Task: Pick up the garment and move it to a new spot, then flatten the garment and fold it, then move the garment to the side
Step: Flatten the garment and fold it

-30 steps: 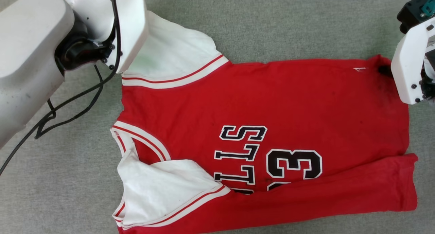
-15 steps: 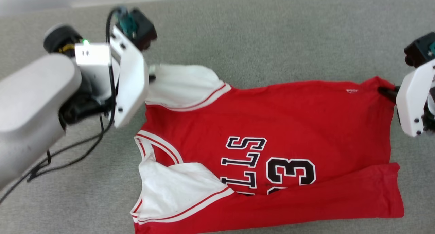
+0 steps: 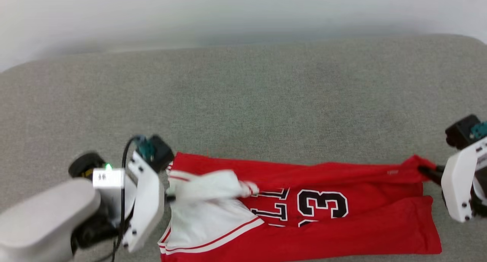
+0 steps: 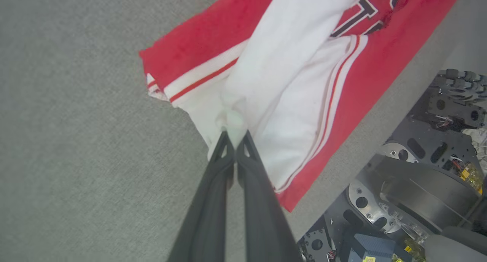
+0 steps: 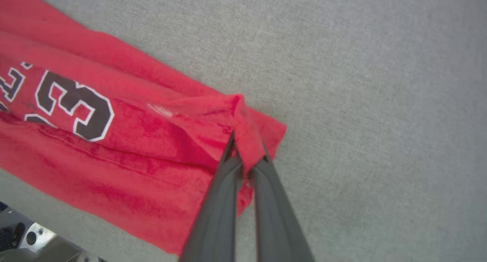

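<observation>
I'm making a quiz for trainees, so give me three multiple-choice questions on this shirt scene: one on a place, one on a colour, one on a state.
1. Where does the right gripper grip the garment?
A. the collar
B. a red corner
C. a white sleeve
2. What colour is the sleeve at the left gripper?
A. white
B. blue
C. black
3. The left gripper is:
A. wide open
B. shut on nothing
C. shut on the sleeve
Answers: 1 B, red cloth bunches in its grip; 2 A, the pinched cloth is plain white; 3 C, its jaws meet with white cloth pinched between them.
</observation>
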Tool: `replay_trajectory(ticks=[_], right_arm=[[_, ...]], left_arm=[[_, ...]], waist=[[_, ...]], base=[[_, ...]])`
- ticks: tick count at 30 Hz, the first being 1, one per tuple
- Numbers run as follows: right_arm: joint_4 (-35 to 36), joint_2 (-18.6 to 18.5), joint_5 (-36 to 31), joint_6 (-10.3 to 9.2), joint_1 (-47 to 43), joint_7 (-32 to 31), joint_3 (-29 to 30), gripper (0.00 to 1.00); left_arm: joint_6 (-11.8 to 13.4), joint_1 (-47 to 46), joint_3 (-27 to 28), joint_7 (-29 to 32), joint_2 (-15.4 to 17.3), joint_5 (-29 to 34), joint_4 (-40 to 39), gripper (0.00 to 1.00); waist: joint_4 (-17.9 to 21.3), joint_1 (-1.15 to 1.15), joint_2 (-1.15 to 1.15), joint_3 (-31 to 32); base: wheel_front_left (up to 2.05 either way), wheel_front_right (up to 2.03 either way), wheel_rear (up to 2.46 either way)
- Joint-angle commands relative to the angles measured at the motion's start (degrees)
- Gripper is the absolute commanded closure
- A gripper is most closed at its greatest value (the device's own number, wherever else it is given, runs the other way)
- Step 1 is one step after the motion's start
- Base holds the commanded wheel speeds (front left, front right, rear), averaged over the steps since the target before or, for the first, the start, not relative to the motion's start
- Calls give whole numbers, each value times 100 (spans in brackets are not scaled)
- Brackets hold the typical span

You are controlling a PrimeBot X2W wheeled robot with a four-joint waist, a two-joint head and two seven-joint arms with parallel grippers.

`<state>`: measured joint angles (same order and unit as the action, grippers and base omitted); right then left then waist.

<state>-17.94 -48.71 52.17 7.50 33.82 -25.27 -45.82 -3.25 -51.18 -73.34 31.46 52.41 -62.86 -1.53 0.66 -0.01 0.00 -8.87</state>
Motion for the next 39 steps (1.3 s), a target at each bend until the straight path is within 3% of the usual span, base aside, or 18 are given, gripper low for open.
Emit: replay_trajectory(ticks=[1, 6, 16, 17, 18, 19, 24, 32, 39], right_arm=[[40, -27, 48, -3, -229, 79, 50, 100], [-45, 13, 49, -3, -743, 225, 141, 100], [-575, 382, -38, -3, -1312, 302, 20, 100], [-612, 425, 11, -3, -1337, 351, 48, 100], [-627, 448, 38, -3, -1326, 401, 88, 57], [-626, 464, 76, -2, -1324, 450, 133, 0], [-288, 220, 197, -3, -1353, 822, 468, 0], [186, -214, 724, -2, -1882, 1258, 1454, 0], [-71, -68, 1438, -2, -2285, 1401, 2461, 0]], left_arm=[[90, 303, -1, -78, 43, -42, -72, 100], [276, 934, -1, -232, 101, -33, -181, 100], [370, 1513, -2, -488, -167, 4, 161, 100], [408, 1535, 25, -569, -182, 19, 185, 85], [447, 1545, 70, -685, -199, 59, 186, 3], [497, 1564, 122, -811, -214, 65, 168, 0], [809, 1634, 351, -1641, -127, 433, -52, 0], [1815, 1896, 972, -3489, -299, 988, -26, 0], [2520, 2248, 1463, -4576, -647, 1291, 270, 0]], waist=[[-2, 1, 0, 54], [12, 1, 0, 52], [-8, 1, 0, -86], [-7, 1, 0, -77], [-4, 1, 0, -58], [-1, 1, 0, -28], [4, 1, 0, 139], [-66, 1, 0, 292], [-124, 1, 0, 230]], base=[[0, 0, 0], [0, 0, 0], [0, 0, 0], [0, 0, 0], [0, 0, 0], [0, 0, 0], [0, 0, 0], [0, 0, 0], [0, 0, 0]])
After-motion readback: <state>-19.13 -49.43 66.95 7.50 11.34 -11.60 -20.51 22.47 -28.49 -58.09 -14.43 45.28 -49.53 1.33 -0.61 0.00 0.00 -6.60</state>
